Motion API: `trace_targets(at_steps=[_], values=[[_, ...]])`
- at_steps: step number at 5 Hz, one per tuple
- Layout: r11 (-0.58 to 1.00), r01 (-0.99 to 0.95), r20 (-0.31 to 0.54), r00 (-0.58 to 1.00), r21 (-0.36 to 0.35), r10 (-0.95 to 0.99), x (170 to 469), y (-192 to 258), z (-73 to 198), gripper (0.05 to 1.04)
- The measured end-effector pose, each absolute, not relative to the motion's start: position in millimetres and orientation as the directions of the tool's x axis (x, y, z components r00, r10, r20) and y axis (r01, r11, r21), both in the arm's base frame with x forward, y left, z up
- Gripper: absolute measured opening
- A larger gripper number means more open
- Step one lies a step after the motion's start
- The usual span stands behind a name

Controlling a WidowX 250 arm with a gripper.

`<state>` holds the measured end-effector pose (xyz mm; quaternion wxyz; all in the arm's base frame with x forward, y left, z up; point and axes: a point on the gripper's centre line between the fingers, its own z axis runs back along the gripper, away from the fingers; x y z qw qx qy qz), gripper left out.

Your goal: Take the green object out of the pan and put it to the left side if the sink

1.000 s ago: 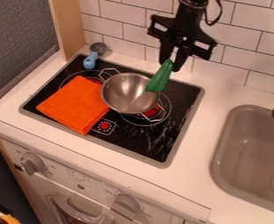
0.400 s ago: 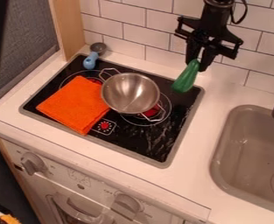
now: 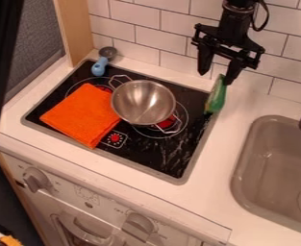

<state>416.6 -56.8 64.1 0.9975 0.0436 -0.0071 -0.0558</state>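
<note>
Object, green, at 3 o'clock of pan, 11 o'clock of sink, by edge of stove, below gripper, fingers spread: removal done, release apparently made, settling and withdrawal probably left.

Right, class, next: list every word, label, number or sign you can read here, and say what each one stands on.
Words, labels, numbers: none that can be read.
Stovetop: a wordless sign, a red dot ringed by short pale marks inside an outline.
Oven front: small marks near the knobs, too small to read.
</note>
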Motion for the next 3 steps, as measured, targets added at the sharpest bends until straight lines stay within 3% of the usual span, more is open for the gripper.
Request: trace_targets(at_steps=[1, 2, 3], values=[[0.995, 0.095, 0.030, 0.995, 0.041, -0.096, 410, -50, 75, 1.014], [0.998, 0.063, 0.079, 0.995, -0.012, -0.062, 403, -35, 95, 1.009], [0.995, 0.098, 0.069, 0.993, -0.014, -0.097, 398, -29, 88, 1.004]])
